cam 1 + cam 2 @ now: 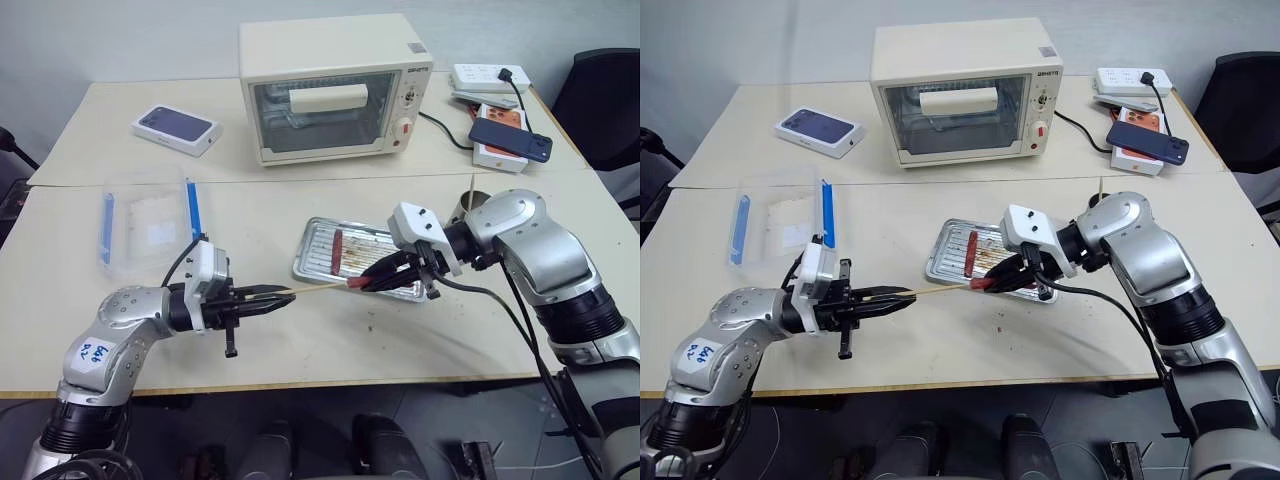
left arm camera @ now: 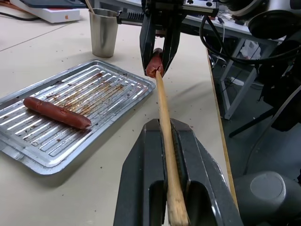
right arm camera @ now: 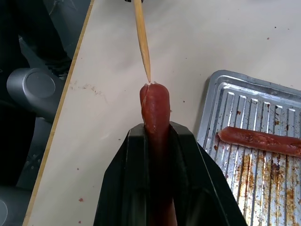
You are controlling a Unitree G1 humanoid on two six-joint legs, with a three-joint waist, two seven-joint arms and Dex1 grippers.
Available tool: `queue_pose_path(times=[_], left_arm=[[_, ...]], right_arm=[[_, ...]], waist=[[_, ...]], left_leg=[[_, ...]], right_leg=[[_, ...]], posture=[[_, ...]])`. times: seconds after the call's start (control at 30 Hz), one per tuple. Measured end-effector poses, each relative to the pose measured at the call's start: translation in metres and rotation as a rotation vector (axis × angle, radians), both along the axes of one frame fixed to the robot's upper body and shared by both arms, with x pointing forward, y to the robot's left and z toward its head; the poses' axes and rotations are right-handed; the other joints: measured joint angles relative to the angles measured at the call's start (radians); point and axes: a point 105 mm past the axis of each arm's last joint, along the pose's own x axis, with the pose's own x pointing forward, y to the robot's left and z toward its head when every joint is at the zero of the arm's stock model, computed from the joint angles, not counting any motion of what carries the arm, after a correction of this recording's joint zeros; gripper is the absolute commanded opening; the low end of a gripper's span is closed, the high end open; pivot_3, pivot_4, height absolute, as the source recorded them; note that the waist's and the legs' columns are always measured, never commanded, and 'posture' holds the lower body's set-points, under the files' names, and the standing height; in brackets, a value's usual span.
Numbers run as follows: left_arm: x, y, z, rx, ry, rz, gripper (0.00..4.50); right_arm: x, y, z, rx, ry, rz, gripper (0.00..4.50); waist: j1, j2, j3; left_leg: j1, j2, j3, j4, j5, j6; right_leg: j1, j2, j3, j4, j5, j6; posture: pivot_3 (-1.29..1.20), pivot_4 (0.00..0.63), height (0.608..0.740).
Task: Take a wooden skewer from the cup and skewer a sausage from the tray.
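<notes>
- The left gripper (image 1: 283,294), nearer the table's front edge than the shallow ribbed silver metal tray (image 1: 318,262), has its two black fingers clamped tight on the thin pale tan wooden skewer (image 1: 318,288), which runs level toward the tray.
- The skewer's pointed tip touches the end of the small glossy reddish-brown sausage (image 3: 154,108), right at a small split in its skin.
- That sausage is pinched between the black fingers of the right gripper (image 1: 368,283), narrowly closed around it, just above the tray's front edge.
- A second reddish-brown sausage (image 1: 338,246) lies on the tray's grease-stained floor.
- Just beyond the tray's right end stands the small plain dull-silver metal cup (image 2: 104,33), with another wooden stick (image 1: 473,192) upright in it.
- Left of the tray rests a clear plastic box with blue clips (image 1: 150,220).
- Behind the tray sits a cream toaster oven (image 1: 335,85).
</notes>
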Motion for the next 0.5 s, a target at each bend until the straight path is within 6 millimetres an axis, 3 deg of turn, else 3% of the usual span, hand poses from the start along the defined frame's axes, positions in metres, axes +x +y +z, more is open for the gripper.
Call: queue_pose_path(times=[0.5], left_arm=[[0.0039,-0.0102,-0.0050,-0.017,0.007,-0.017,0.00]], right_arm=[[-0.0002,0.0002,0.0001,0.000,0.001,0.000,0.55]], waist=[[0.000,0.000,0.000]], left_leg=[[0.000,0.000,0.000,0.000,0.000,0.000]], right_leg=[[0.000,0.000,0.000,0.000,0.000,0.000]], posture=[[0.00,0.150,0.740]])
